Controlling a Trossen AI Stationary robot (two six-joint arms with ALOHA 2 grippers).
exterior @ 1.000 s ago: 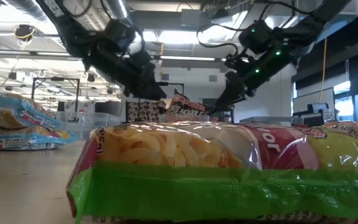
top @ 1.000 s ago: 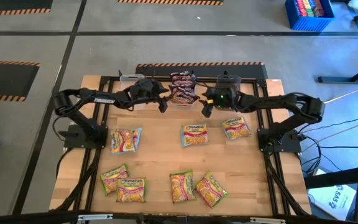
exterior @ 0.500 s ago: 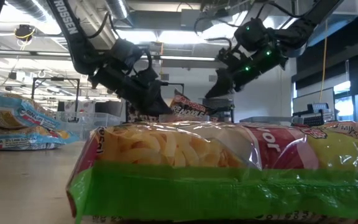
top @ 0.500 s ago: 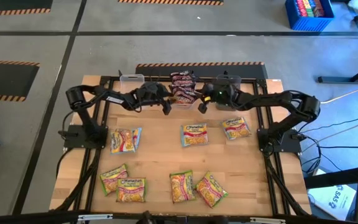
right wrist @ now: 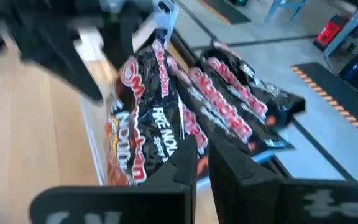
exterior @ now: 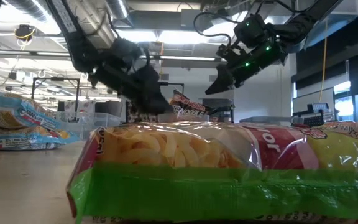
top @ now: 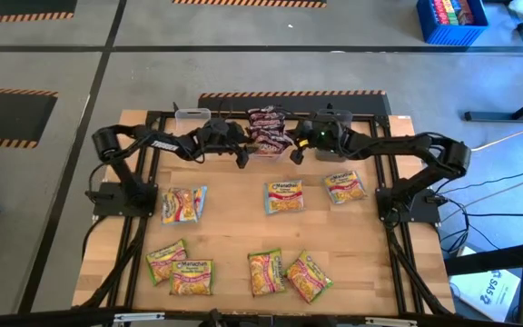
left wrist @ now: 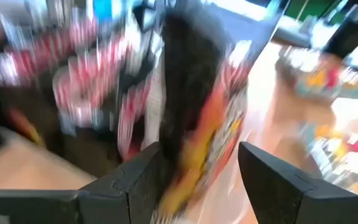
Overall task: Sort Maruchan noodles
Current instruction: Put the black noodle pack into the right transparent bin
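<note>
**Right hand pinched shut at the maroon stack**

The right hand (top: 297,154) has closed up, empty, beside the maroon Maruchan noodles (top: 268,129) at the counter's (top: 234,227) far edge. The left hand (top: 241,156) has shifted closer, fingers apart around one maroon packet (left wrist: 197,130).

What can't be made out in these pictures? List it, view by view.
- Left wrist view: motion blur; whether the left gripper holds the dark packet before it cannot be told.
- Low view: the foreground packet hides the table behind it.
- High view: print on the dark packets is too small to read.
- Right wrist view: the right gripper covers the packets' lower edges.
</note>
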